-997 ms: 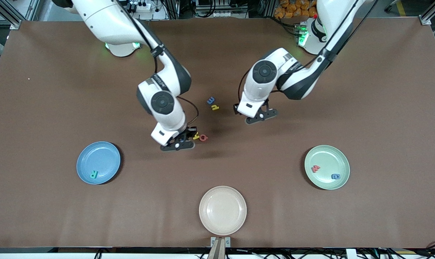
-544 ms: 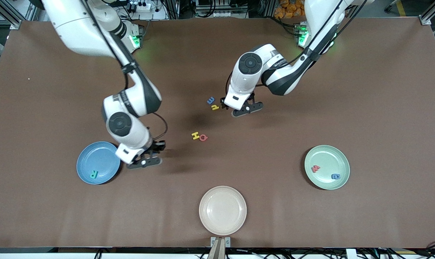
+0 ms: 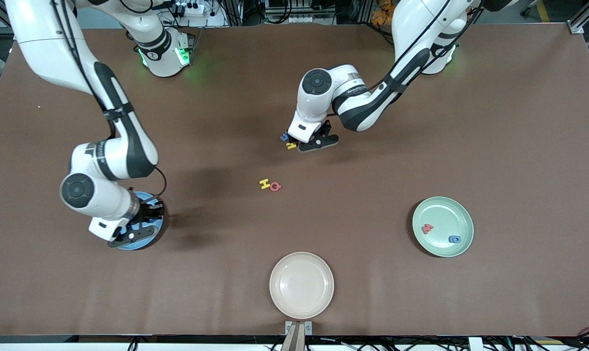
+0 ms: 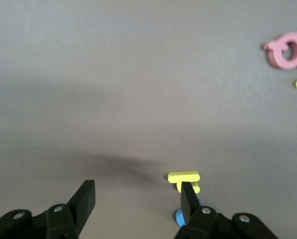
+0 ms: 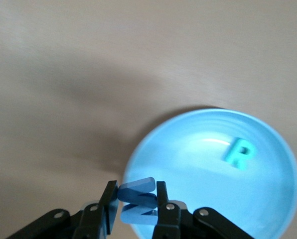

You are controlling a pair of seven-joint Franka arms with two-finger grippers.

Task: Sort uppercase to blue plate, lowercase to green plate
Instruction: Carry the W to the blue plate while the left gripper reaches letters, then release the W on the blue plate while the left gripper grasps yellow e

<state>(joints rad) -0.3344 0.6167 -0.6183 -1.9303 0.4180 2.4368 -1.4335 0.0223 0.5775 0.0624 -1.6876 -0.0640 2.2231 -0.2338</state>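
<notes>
Brown counter (image 3: 421, 122) is being seen from the front view, with the right pincer (image 3: 128, 235) being held over the blue plate (image 3: 154, 233), most of which is being hidden by it. The left pincer (image 3: 308, 141) is being lowered beside the yellow d/p shape (image 3: 290, 145) and a blue lowercase letter (image 3: 284, 137), presumably for a pick. The yellow H (image 3: 265, 184) and red Q (image 3: 275, 186) are being left touching mid-counter; the red w (image 3: 427, 228) and another blue letter (image 3: 454, 239) are lying in the green plate (image 3: 465, 214)

From the left wrist view, the left pincer (image 4: 138, 196) is being held spread, one finger over the yellow letter, nothing gripped

From the right wrist view, the blue M (image 5: 137, 199) is being clamped by the right pincer (image 5: 134, 201) above the plate's rim, near the teal-green R (image 5: 238, 154), likely for release there
</notes>
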